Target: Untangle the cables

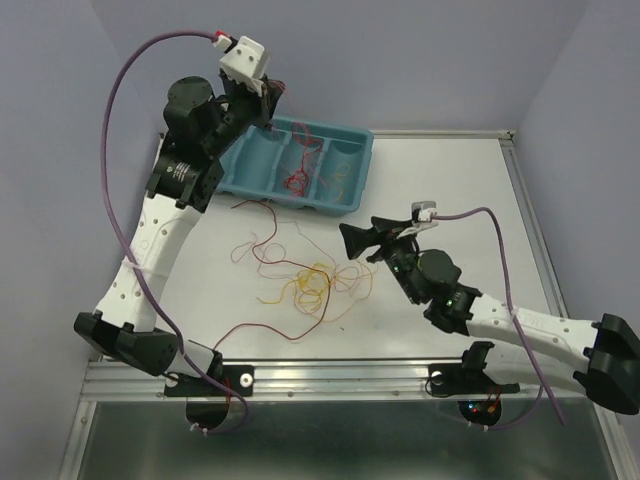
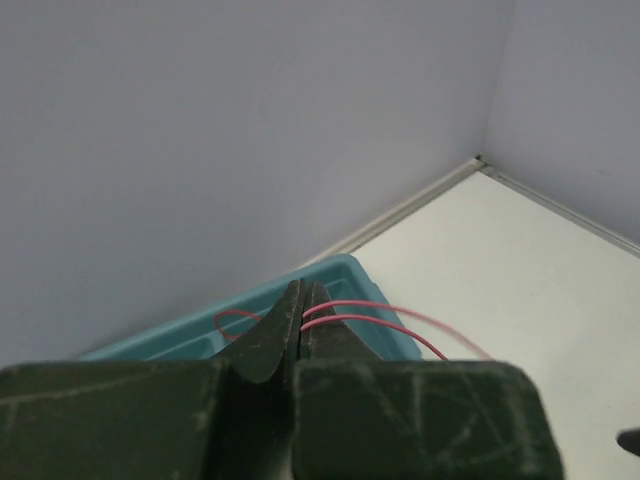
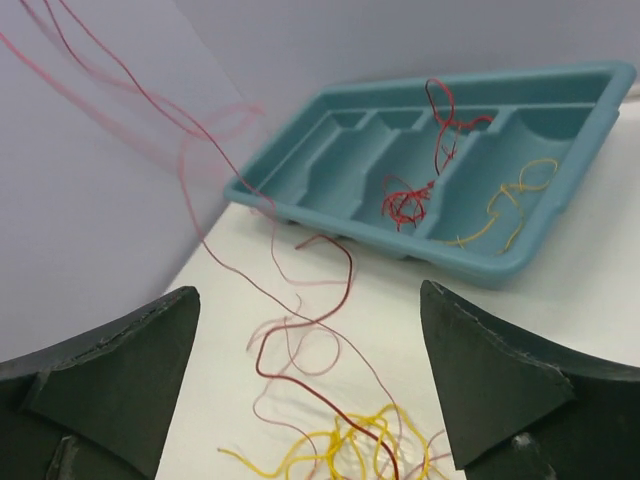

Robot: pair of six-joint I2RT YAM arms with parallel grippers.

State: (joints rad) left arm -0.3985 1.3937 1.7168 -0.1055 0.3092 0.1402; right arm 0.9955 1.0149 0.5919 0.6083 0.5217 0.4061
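Two tray (image 3: pixel 470 262) compartments filled | red cable (image 3: pixel 405 205) middle | yellow cable (image 3: pixel 512 190) right

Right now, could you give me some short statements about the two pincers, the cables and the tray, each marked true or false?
1. The left pincer is shut on a thin red cable. True.
2. The right pincer is also shut. False: its jaws stand wide open and hold nothing.
3. The teal tray is empty. False: a red bundle and a yellow cable lie in separate compartments.
4. A yellow tangle lies on the table, outside the tray. True.
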